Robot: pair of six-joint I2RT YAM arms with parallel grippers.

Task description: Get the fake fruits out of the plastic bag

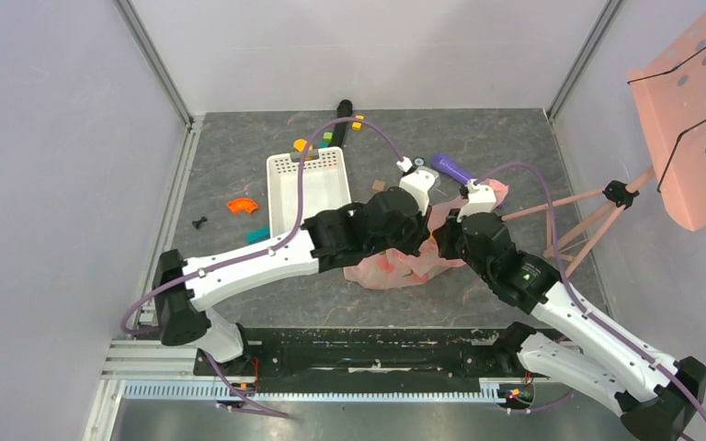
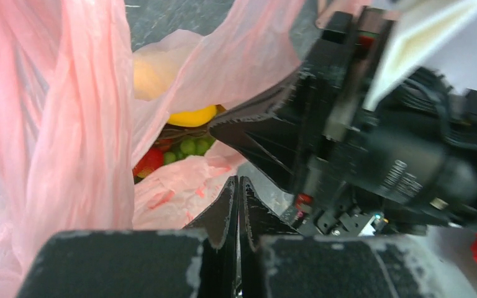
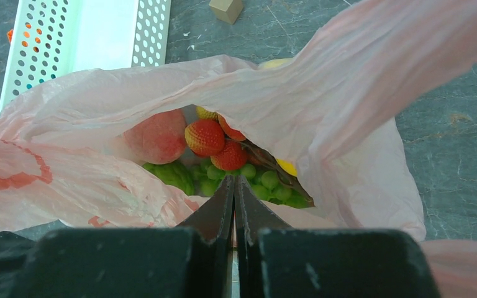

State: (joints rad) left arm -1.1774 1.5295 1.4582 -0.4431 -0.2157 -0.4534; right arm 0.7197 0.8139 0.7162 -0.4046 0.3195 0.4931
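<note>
The thin, crinkly, translucent pink plastic bag (image 1: 395, 268) is spread mid-table between both wrists, its mouth gaping. The small plastic fake fruits (image 3: 230, 156) are lodged inside it. The left gripper (image 2: 237, 183) and right gripper (image 3: 235, 181) are pressed shut at the bag's rim; pinched film cannot be confirmed. The left wrist's view is crowded by the right arm (image 2: 372, 143). A white perforated plastic basket (image 1: 305, 162) and a purple cylinder (image 1: 452, 168) are set behind.

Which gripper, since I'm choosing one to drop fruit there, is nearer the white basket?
Left. The left gripper sits at the mouth of the plastic bag, just right of the white basket. The right gripper is also at the bag, farther right.
</note>
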